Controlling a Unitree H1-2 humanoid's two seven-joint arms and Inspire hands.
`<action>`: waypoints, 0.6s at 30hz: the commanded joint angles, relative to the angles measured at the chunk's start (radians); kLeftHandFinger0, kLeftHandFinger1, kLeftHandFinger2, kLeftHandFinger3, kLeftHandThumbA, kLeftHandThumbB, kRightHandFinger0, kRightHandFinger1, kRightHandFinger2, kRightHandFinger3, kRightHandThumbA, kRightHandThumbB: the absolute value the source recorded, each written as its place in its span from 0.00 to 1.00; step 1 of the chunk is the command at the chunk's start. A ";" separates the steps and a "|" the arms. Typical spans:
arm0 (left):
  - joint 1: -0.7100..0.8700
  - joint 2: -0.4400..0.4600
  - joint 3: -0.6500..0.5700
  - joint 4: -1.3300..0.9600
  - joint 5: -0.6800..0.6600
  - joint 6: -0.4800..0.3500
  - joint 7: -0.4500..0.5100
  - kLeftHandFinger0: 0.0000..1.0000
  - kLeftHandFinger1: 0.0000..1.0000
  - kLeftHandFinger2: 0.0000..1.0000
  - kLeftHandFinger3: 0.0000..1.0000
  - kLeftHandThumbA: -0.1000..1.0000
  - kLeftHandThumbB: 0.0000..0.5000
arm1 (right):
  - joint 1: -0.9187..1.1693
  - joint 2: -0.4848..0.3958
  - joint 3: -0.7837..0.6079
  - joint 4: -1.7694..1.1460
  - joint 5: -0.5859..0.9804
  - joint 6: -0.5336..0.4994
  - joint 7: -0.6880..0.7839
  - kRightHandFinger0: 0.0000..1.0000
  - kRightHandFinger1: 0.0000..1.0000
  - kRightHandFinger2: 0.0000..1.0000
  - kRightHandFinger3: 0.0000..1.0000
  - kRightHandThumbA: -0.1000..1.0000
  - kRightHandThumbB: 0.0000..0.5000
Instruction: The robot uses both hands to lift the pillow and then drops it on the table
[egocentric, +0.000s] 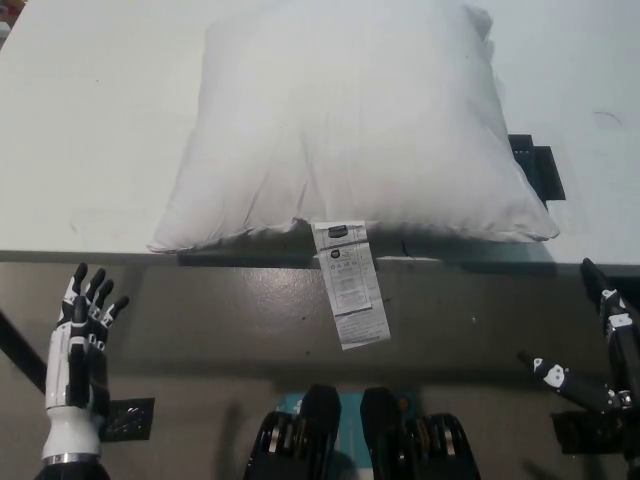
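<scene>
White pillow (350, 125) seen flat on table (80, 120), ahead between both hands, long axis crosswise. Left hand (80, 345) held low, released, fingers spread; right hand (605, 355) equally near, open and empty.

Soft overhead light, slight blur

- A white table (90, 130) fills the upper half of the view, from nine o'clock across to three o'clock; its near edge runs straight across the middle.
- Below the edge, a grey-brown floor (220, 340) spreads toward six o'clock.
- A dark shadow band lies just under the table edge.
- A black bracket (538, 168) shows at three o'clock.
</scene>
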 joint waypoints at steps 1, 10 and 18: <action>-0.031 0.012 0.001 -0.007 -0.022 -0.074 -0.018 0.93 1.00 1.00 1.00 0.88 0.17 | -0.035 -0.020 -0.013 0.004 -0.003 -0.075 -0.004 1.00 1.00 1.00 1.00 1.00 0.38; -0.039 -0.012 0.040 0.008 0.022 -0.105 -0.017 0.93 1.00 1.00 1.00 0.82 0.30 | -0.028 -0.037 0.000 -0.002 0.006 -0.107 0.015 1.00 1.00 1.00 1.00 0.97 0.52; -0.023 -0.054 0.083 -0.059 0.163 -0.105 0.018 1.00 1.00 1.00 1.00 0.76 0.43 | 0.000 -0.037 -0.001 -0.029 -0.020 -0.107 0.003 1.00 1.00 1.00 1.00 0.96 0.67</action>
